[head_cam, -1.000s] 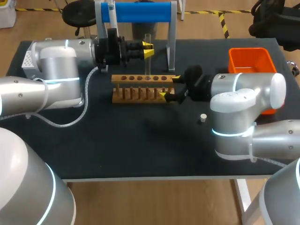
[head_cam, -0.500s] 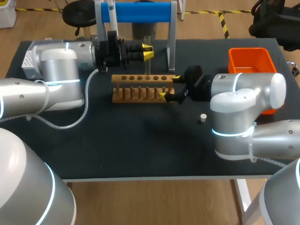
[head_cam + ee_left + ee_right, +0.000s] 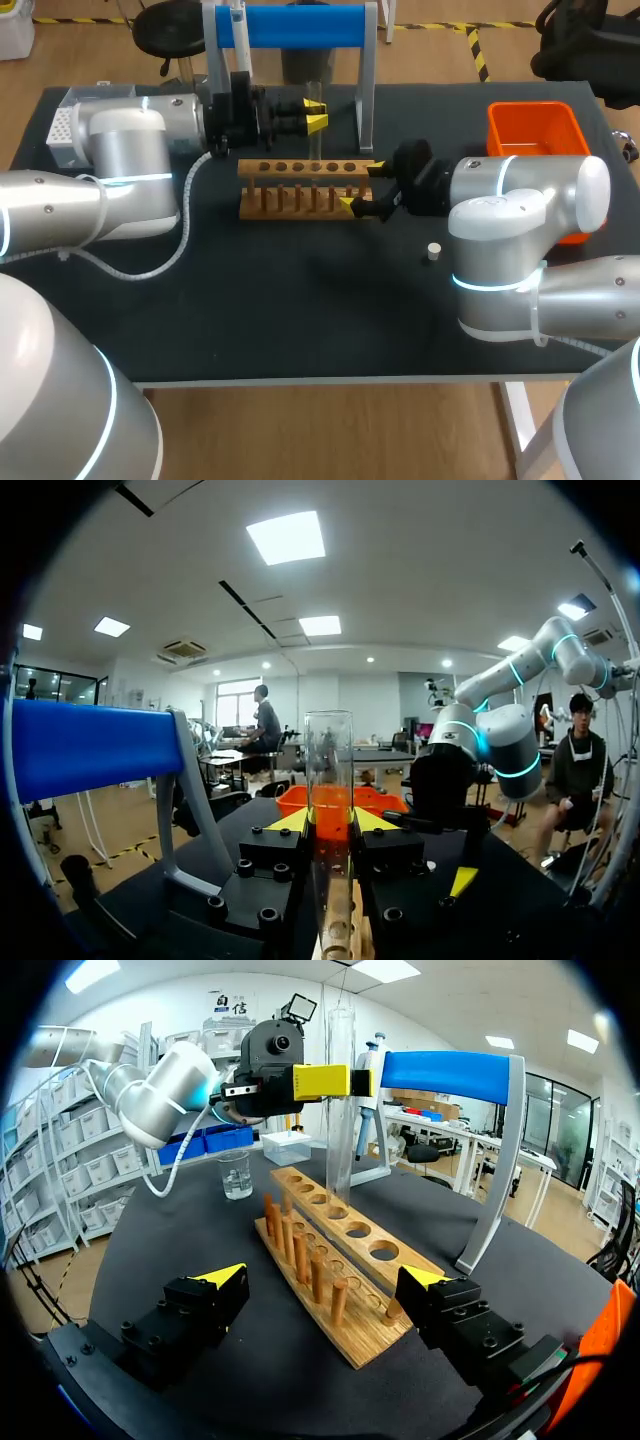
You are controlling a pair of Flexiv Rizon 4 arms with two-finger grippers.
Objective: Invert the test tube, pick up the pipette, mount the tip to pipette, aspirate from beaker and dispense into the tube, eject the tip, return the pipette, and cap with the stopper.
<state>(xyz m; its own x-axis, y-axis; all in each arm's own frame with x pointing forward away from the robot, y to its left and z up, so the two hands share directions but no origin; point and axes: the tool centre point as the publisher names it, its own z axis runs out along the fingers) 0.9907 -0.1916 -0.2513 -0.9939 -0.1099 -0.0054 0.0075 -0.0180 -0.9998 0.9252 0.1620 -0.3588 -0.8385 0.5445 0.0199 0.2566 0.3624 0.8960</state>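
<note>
Test tube (image 3: 316,140) still upright in left pincer (image 3: 315,111), over rack (image 3: 300,190).

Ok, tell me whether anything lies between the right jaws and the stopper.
Nothing visible on the table does. The stopper stands alone on bare cloth beside the right arm. The right jaws stand open astride the wooden rack's end, so they would have to back off it first.

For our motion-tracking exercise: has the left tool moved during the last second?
Yes, slightly. In the head view the left tool, shut on the test tube, has sunk closer to the wooden rack, which stayed put.
</note>
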